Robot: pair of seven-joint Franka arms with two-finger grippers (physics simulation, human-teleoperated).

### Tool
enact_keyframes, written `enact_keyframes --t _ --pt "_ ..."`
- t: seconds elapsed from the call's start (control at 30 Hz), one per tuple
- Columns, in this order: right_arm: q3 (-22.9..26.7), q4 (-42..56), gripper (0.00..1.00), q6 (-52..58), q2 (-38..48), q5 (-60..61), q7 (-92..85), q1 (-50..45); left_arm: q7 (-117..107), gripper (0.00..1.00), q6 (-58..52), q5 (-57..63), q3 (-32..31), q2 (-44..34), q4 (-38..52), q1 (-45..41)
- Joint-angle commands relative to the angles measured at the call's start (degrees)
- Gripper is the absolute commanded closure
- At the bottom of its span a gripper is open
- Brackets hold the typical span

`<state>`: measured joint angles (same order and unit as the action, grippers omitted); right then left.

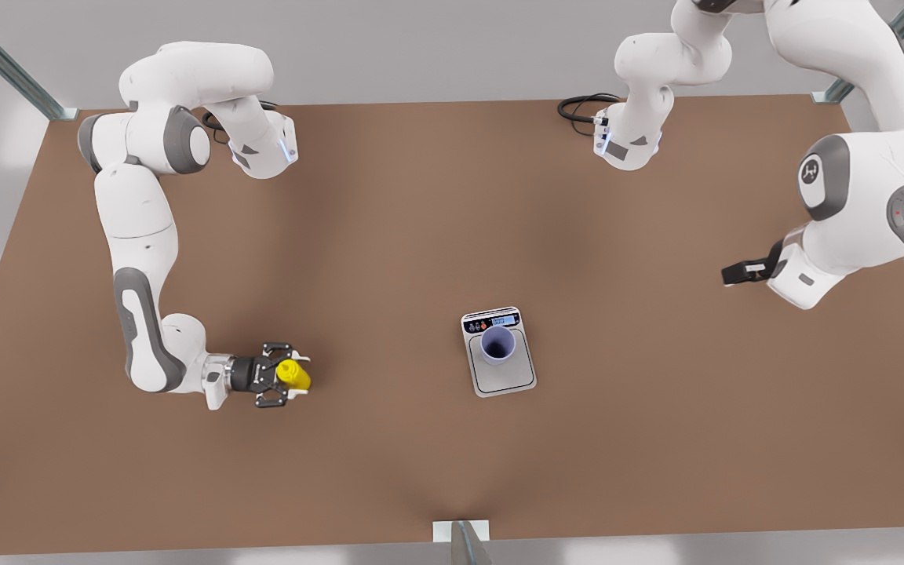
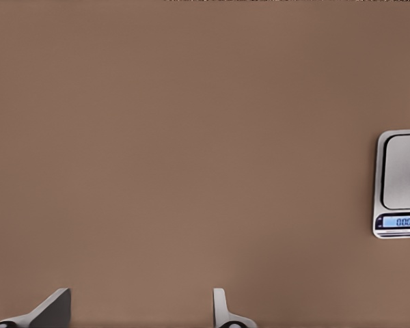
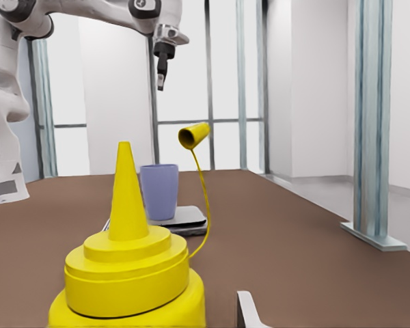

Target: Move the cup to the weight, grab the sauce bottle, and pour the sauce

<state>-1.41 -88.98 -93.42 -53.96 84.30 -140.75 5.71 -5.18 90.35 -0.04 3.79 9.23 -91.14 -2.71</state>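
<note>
Cup [image 1: 497, 345] already on scale [image 1: 499, 351]. Our right gripper [image 1: 282, 375] open round bottle [image 1: 293, 375], cup well ahead; lifting and pouring remain. Left gripper [image 1: 737, 271] waits high, spread, empty.

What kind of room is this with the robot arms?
Probably a robot test bench in a simulated lab: a bare brown table framed by metal posts, holding a weight with a cup on it, and a sauce bottle.

Cup [image 1: 497, 345] on the weight [image 1: 499, 352], sauce bottle [image 1: 293, 374] well apart toward the front view's left.
</note>
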Motion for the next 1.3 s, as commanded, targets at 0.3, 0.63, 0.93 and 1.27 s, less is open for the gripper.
enact_keyframes --t 0.3,0.63,0.93,1.27 --pt "0.3 -0.1 0.0 0.1 -0.2 -0.6 -0.8 0.4 -1.1 0.0 -0.1 0.0 0.0 0.0 0.0 -1.1" --pt "0.3 -0.1 0.0 0.1 -0.4 -2.0 -0.7 1.1 -1.2 0.0 -0.1 0.0 0.0 0.0 0.0 -1.7" --pt "0.3 -0.4 0.0 0.2 -0.3 -9.4 -0.5 5.3 -1.5 0.0 -0.2 0.0 0.0 0.0 0.0 -1.7" --pt "-6.8 4.7 0.0 -7.4 37.3 -63.8 83.9 5.7 -1.5 0.0 -0.6 0.0 0.1 0.0 0.0 -1.6"
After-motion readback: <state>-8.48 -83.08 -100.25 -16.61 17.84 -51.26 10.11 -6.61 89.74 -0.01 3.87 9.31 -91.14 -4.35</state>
